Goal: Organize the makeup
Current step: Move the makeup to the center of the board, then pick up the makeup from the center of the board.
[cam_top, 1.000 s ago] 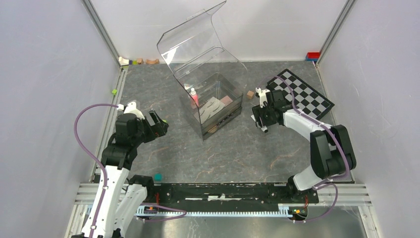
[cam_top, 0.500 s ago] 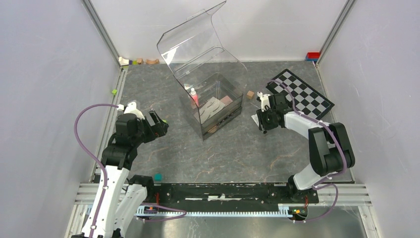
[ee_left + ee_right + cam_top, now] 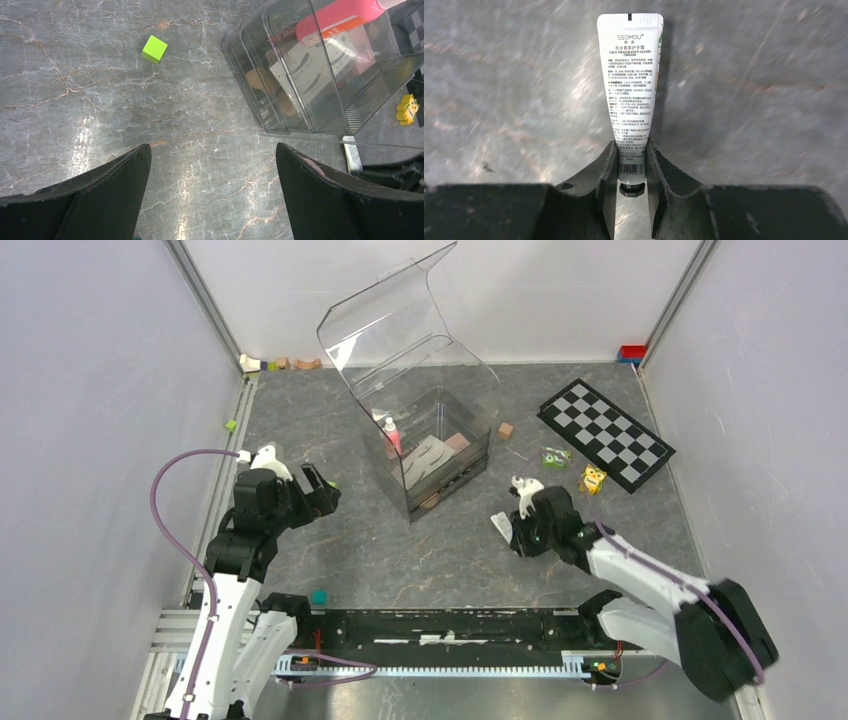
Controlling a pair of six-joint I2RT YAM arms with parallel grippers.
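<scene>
A white hand-cream tube [image 3: 630, 75] with a black cap sticks out forward from my right gripper [image 3: 631, 147], whose jaws are shut on its cap end. From above, that gripper [image 3: 520, 530] and tube [image 3: 500, 524] are over the table right of the clear organizer box [image 3: 470, 445]. The box lid [image 3: 400, 320] stands open. Inside are a pink tube [image 3: 392, 437] and a white eyebrow card [image 3: 428, 458]; both pink tube [image 3: 340, 15] and card [image 3: 310, 65] also show through the wall. My left gripper [image 3: 318, 488] hangs open left of the box, and nothing is between the jaws [image 3: 212, 150].
A checkerboard [image 3: 605, 435] lies at the back right, with a yellow toy [image 3: 594, 479], a small green item [image 3: 553, 455] and a brown cube [image 3: 506, 430] near it. A lime cube [image 3: 154, 49] sits by my left gripper. A teal cube [image 3: 319, 596] is near the front rail.
My right gripper closed on the white tube beside the checkerboard and drew back toward the near side with it. The left arm has not moved.
</scene>
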